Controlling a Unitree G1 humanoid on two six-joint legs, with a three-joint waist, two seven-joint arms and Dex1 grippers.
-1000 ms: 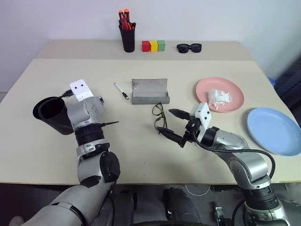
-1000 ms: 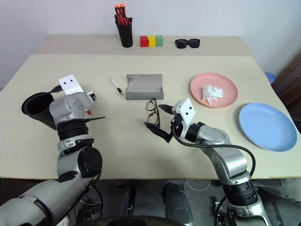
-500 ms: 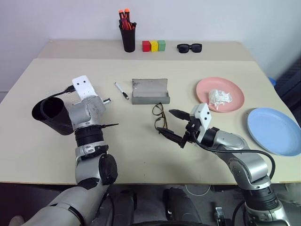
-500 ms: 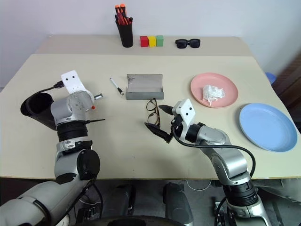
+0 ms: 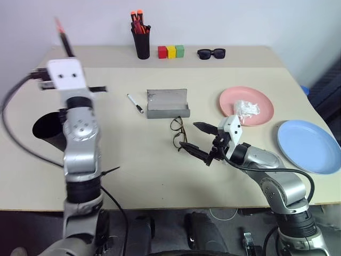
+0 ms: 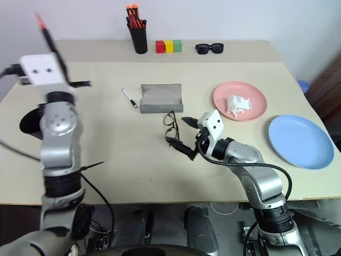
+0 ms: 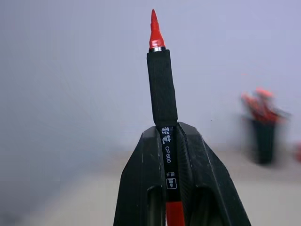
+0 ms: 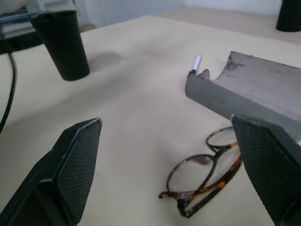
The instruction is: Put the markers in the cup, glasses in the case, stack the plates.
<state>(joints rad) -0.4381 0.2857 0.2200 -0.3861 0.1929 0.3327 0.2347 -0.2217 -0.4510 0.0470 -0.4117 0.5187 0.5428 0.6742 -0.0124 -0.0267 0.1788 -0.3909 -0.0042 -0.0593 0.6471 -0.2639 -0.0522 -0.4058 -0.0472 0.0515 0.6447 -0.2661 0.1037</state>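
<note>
1. My left gripper (image 7: 174, 141) is raised high over the left side of the pale beige tabletop (image 5: 133, 160), its two black fingers pinched on the thin red marker with a black section (image 7: 161, 89).
2. That marker's long axis runs along the gripper fingers, its red tip up and away from me, tilted toward the back wall.
3. The wide matte black cup (image 5: 47, 130) stands on the tabletop below my left arm, and part of it is hidden behind the arm.
4. The thin white marker with a black cap (image 5: 135, 103) lies flat, just left of the long grey rectangular hinged case (image 5: 168, 103), pointing diagonally with its black end toward me.
5. The case lies open, long axis across the tabletop.
6. The thin dark wire-framed glasses (image 5: 178, 134) lie folded just in front of the case.
7. My right gripper (image 5: 201, 140) hovers beside the glasses, its jaws spread wide and holding nothing.
8. To the right sit the round salmon pink plate (image 5: 232, 101) bearing a crumpled white tissue (image 5: 247, 109) and the round light blue plate (image 5: 309, 146), apart from each other.
9. Along the back edge stand a tall black pen holder of orange-tipped pens (image 5: 141, 36), three coloured blocks (image 5: 171, 52) and chunky black sunglasses (image 5: 211, 53).
</note>
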